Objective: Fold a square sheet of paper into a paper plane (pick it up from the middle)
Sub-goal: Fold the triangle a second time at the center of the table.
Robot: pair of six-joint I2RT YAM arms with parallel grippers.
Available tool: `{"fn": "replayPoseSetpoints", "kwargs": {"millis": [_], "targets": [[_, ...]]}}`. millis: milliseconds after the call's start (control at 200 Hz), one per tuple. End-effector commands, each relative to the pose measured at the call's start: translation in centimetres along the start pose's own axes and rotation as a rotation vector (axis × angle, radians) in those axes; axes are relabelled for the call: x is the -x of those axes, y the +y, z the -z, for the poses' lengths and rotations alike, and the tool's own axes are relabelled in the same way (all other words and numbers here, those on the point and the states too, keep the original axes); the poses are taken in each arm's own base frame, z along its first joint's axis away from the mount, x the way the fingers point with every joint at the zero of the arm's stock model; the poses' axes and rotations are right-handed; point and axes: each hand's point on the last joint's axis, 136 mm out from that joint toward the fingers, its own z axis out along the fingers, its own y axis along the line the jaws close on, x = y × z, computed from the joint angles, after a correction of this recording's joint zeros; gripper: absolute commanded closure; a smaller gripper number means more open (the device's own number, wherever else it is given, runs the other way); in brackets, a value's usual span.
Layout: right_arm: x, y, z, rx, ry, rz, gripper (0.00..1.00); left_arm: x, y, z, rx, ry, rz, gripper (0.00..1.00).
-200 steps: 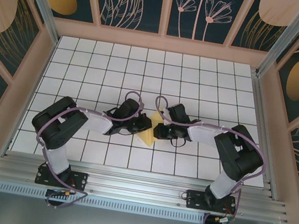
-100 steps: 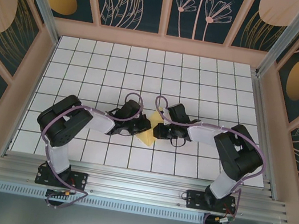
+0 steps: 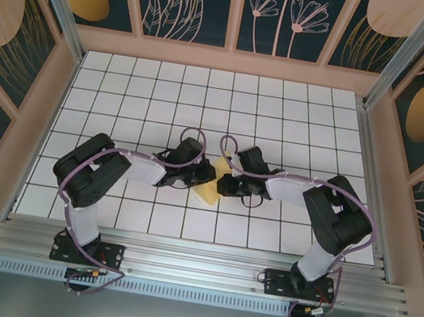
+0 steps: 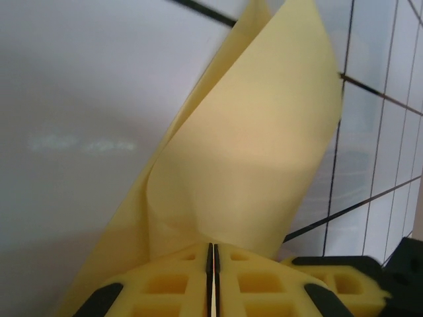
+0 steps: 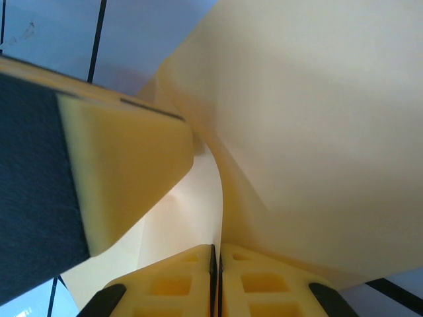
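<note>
Thin pale-yellow square sheet of paper (image 3: 208, 193) sits mid-table, loosely doubled over (curl, no sharp crease). Left gripper (image 4: 212, 249) pinches its 9 o'clock side and right gripper (image 5: 215, 251) its 3 o'clock side, both clamped tight. Early stage: nose and wings still unformed.

**White gridded counter, one folded yellow sheet at its middle**

The counter (image 3: 285, 114) is a flat white surface ruled by thin dark lines into even square tiles. In the top view it runs from a ribbed aluminium rail (image 3: 193, 266) at the near edge back to the far wall. The tiles to the far, left and right sides are bare white. The square sheet of paper (image 3: 208, 189), pale yellow and loosely curled into a smaller pointed shape, sits over the tiles near the counter's middle. Its lower corner points toward the near edge. From the left wrist view the paper rises off the white surface. Whether any part rests on the counter cannot be told.
</note>
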Motion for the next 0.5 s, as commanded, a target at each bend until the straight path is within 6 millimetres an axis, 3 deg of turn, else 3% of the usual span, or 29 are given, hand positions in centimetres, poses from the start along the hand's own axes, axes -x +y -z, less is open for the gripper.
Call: {"fn": "replayPoseSetpoints", "kwargs": {"millis": [0,135,490], "targets": [[-1.7,-1.7,-1.0,-0.060,0.065,-0.018,0.88,1.6,-1.8,0.4,-0.003,-0.038,-0.063,0.88],[-1.7,-1.8,-1.0,-0.067,0.067,-0.019,0.88,1.9,-1.1,-0.1,0.040,-0.041,-0.068,0.88],[-1.8,-1.9,-1.1,-0.070,0.069,-0.019,0.88,0.5,2.4,-1.0,0.106,-0.019,-0.054,0.88]]}}
